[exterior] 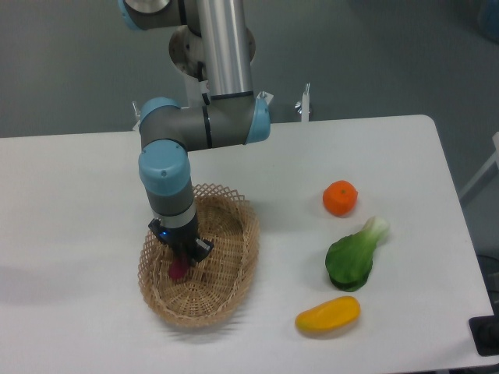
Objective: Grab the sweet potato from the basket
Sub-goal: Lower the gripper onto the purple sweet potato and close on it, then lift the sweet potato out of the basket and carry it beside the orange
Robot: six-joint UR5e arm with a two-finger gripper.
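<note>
Inside the oval tan wicker basket [234, 269], the small magenta-purple sweet potato [178, 269] is lying directly beneath the black two-finger gripper [182, 255]. The jaws are apparently closing on its upper end, though the contact is partly hidden, so a straight lift suits.

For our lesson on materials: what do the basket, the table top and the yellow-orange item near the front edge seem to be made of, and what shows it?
Basket: woven wicker, light tan and matt; visible strands and an open lacy rim. Table top: smooth white board, perhaps laminate; even, faintly glossy, no grain. Yellow-orange item: mango-shaped, with a smooth, slightly shiny skin; real fruit or plastic model cannot be told.
</note>
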